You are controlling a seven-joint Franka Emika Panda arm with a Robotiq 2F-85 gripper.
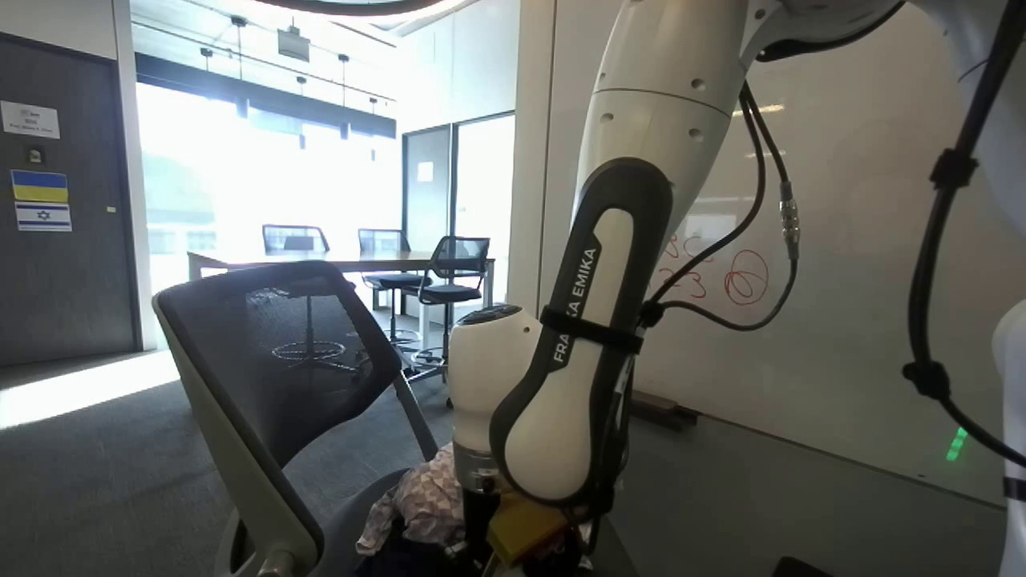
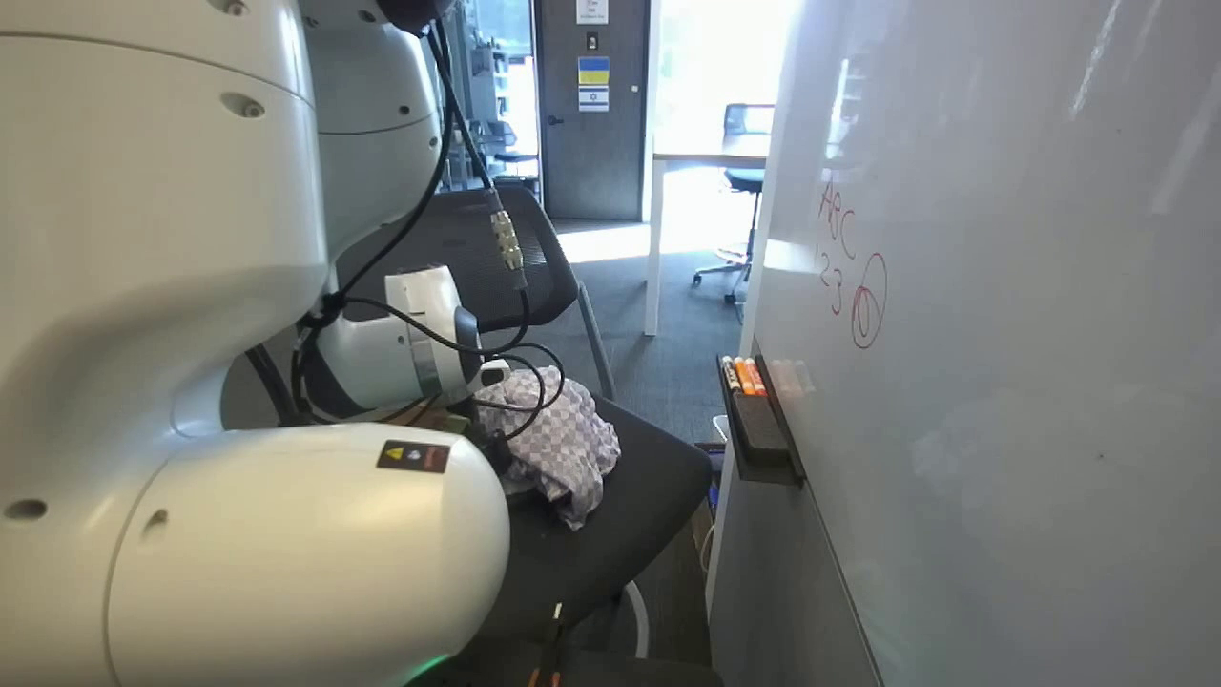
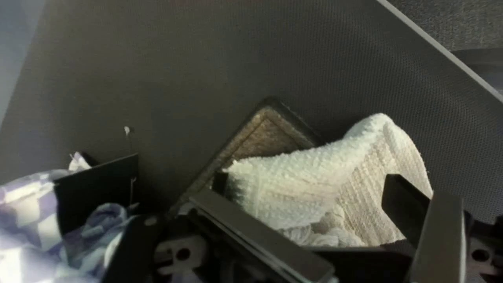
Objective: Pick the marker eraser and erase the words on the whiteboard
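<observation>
The whiteboard [image 2: 1030, 401] stands at the right in an exterior view [image 1: 842, 353]. Red words [image 2: 838, 221] and circles [image 2: 866, 305] are on it; the arm partly covers the letters in an exterior view [image 1: 689, 272]. In the wrist view a brown rectangular pad with a dark rim, which looks like the marker eraser [image 3: 267, 135], lies on the dark chair seat, partly covered by a white cloth [image 3: 306, 184]. My gripper [image 3: 308, 188] points down over the chair; its fingers are wide apart, the white cloth between and beyond them. I cannot tell whether they touch the cloth.
A checked cloth [image 2: 563, 439] lies on the chair seat [image 2: 658, 468] beside the gripper. The chair back [image 1: 276, 353] rises close by. A dark ledge [image 2: 777, 474] on the whiteboard holds several markers [image 2: 744, 375] and a dark block [image 2: 760, 425]. A yellow-tan block [image 1: 525, 525] shows below the wrist.
</observation>
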